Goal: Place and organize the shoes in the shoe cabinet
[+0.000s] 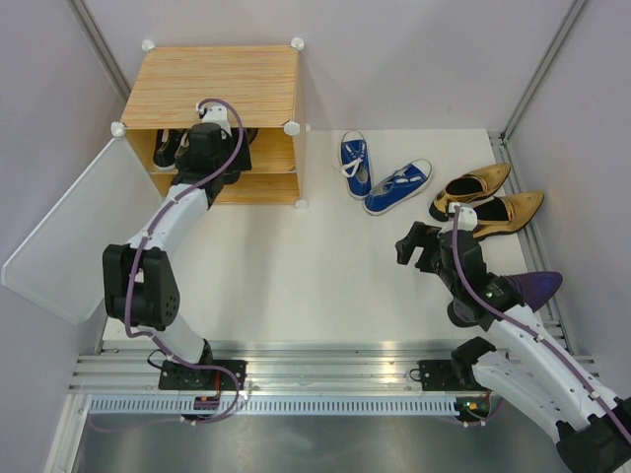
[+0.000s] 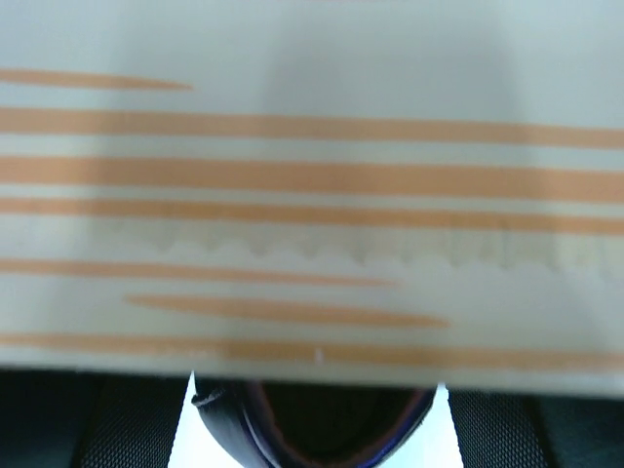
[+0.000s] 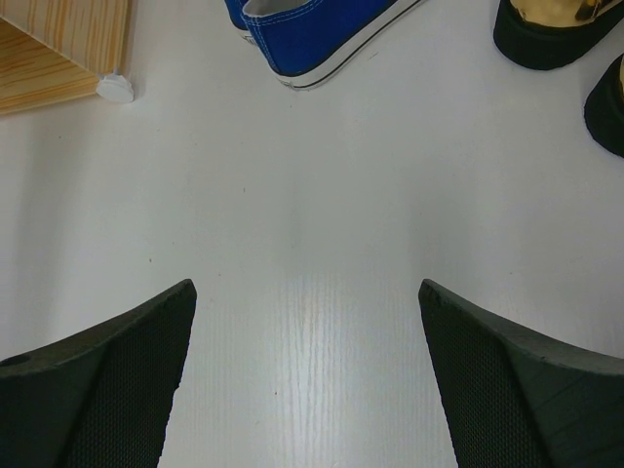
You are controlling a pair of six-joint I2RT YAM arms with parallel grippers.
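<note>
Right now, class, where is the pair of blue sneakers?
In the top view, the blue sneakers lie on the white table just right of the shoe cabinet, between it and the gold heels farther right.

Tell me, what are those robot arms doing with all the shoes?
The left hand is inside the light wood-grain shoe cabinet, open around a black sneaker. The right hand hangs open over the white table. Two blue sneakers, two shiny gold heels and a purple heel aren't put away yet.
</note>
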